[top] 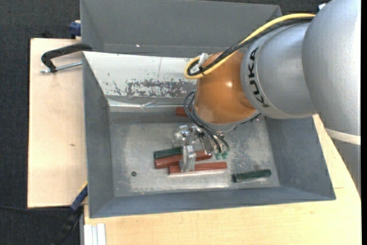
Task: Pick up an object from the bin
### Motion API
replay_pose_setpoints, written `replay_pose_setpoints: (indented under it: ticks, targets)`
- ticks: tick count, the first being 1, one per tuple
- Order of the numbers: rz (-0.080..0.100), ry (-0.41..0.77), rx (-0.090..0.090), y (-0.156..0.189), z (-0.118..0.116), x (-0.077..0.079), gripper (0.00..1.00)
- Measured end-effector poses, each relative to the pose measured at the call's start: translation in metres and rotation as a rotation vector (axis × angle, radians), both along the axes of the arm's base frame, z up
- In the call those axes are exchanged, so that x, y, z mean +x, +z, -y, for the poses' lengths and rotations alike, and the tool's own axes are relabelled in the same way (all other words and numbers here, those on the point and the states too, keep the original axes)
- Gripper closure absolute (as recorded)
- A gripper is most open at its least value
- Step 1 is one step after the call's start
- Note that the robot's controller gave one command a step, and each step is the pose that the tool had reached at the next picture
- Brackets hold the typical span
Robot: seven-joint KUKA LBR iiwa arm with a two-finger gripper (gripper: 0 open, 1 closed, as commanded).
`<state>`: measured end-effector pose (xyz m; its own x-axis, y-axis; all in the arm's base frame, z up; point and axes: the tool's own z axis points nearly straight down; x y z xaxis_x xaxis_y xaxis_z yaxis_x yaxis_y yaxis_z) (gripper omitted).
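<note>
My gripper (188,159) hangs low over the middle of the bin floor, right on a small cluster of bars. A dark green bar (166,153) lies just left of it, with a red-brown bar (165,163) beneath that one. To the right of the gripper a longer red bar (210,167) stretches along the floor, and its left end shows just left of the gripper. Whether any of these bars is gripped is hidden from me.
A dark green stick (251,175) lies apart near the front right corner. A small red-orange piece (182,112) peeks out at the back, by the arm's orange cover. The cover and arm hide the floor behind the gripper.
</note>
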<state>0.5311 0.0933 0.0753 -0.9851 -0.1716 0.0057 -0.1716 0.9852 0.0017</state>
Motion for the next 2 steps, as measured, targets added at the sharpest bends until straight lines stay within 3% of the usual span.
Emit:
replay_pose_setpoints:
  ticks: [2]
  targets:
    - [0.002, 0.000, 0.000, 0.0120, 0.0000, -0.0009, 1.00]
